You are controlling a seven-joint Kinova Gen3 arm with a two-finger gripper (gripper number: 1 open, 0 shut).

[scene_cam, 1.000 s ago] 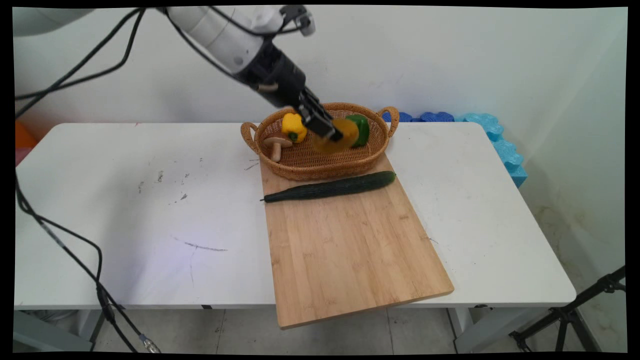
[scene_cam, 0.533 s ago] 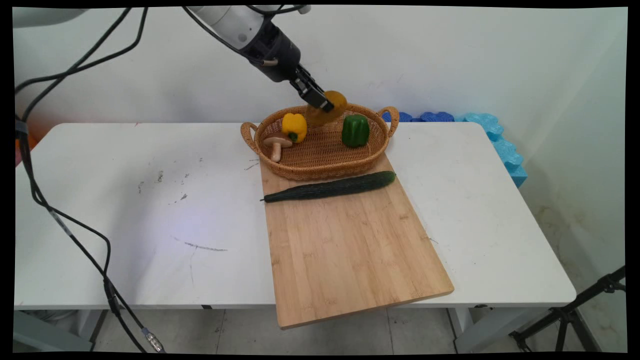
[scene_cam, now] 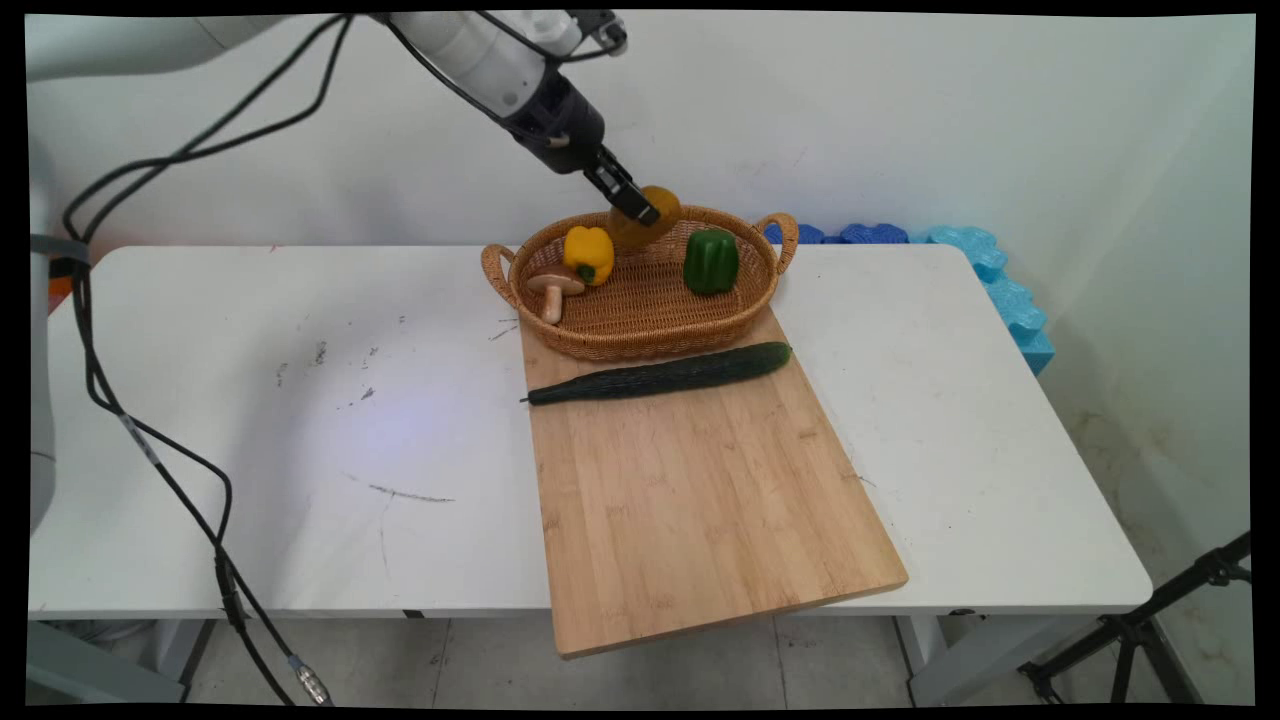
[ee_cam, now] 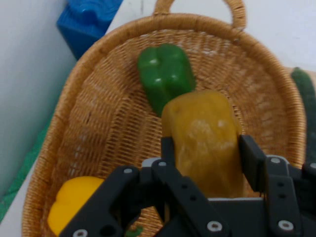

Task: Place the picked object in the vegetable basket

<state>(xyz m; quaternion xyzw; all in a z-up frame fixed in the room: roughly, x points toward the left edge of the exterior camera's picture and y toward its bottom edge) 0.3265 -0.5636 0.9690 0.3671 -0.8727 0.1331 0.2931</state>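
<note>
1. One tabletop (scene_cam: 250, 420), white, fills most of the main view. A piece dropped from above could bounce on it and roll to an edge.
2. One board (scene_cam: 690, 490) lies lower centre, its near corner hanging past the tabletop's front edge. A knock there could tip or slide it.
3. One basket (scene_cam: 640, 335) sits at upper centre, its near wall on the board's far end. A low pass of the arm could catch its rim or handles and drag it.
4. One cucumber (scene_cam: 660, 375) lies across the board, just in front of the basket. Being round, it may roll if the board is jolted.
5. One claw (scene_cam: 640, 212), above the basket's far rim, is pinching an orange piece (ee_cam: 205, 140) between its fingers (ee_cam: 252, 160). The piece looks smooth, so it could slip out and fall on the peppers below.
6. Two peppers lie in the basket: one green (scene_cam: 711, 261) to the right, one yellow (scene_cam: 588, 253) to the left.
7. One mushroom (scene_cam: 554, 290) lies at the basket's left end, beside the yellow pepper.
</note>
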